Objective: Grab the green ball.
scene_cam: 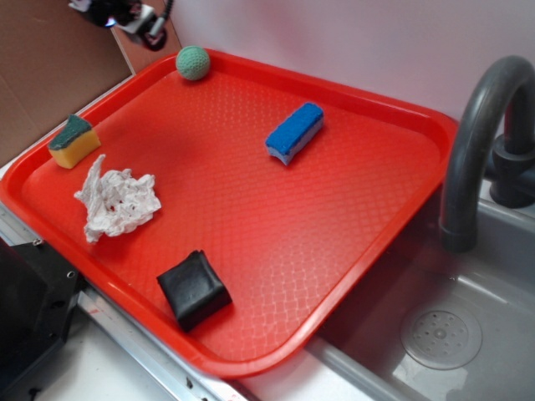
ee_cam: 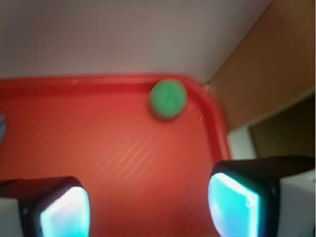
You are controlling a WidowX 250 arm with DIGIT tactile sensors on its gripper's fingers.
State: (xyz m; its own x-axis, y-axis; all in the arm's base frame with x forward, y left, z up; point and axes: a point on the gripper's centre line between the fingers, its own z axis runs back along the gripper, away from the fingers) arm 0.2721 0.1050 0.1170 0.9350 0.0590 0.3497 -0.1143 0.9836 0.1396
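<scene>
Nearest the wrist camera, the pincer hangs with fingers spread apart, gripping nothing. Beyond it at 12 o'clock, the green ball rests in the red tray's far corner, against the rim.

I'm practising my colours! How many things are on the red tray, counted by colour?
Green: 1, the green ball
Blue: 1, the blue sponge
Yellow with a dark green top: 1, the wedge sponge
White: 1, the crumpled paper
Black: 1, the black block
Total: 5 things on the tray
</scene>
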